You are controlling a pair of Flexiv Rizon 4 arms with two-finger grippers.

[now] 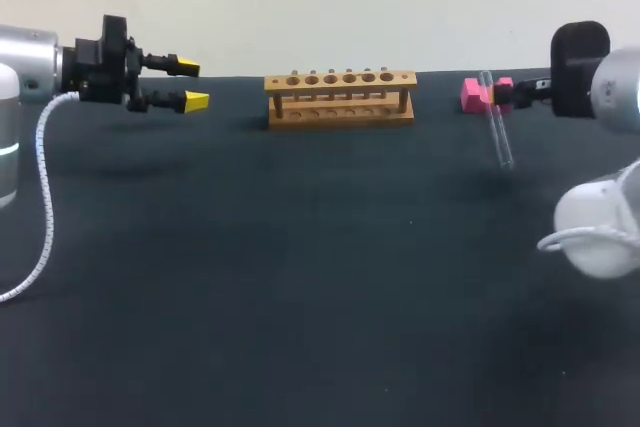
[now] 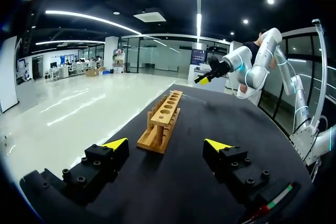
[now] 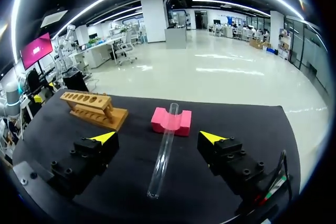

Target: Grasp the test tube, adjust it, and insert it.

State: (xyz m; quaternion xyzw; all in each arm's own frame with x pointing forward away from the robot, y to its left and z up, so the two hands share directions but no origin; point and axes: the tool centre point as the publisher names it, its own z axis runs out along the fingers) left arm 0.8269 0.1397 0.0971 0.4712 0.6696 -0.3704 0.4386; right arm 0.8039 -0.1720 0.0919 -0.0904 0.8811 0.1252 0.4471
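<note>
From the right wrist: right pincer (image 3: 156, 137) gaping wide, gripping nothing. Between its fingers, touching neither, a clear glass test tube (image 3: 164, 153), far end propped in the groove of a pink notched block (image 3: 171, 120). From the head camera, that pincer's yellow tips hidden, the groove too. Across the dark worktop (image 1: 300, 277), left pincer (image 1: 192, 84) equally wide, bare, with the pale wooden six-hole rack (image 1: 340, 97) between the arms.

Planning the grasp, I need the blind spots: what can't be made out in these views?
Head view: the yellow tips of the right gripper do not show where the pink block and test tube overlap them.
Left wrist view: test tube only a thin clear streak below the far right gripper.
</note>
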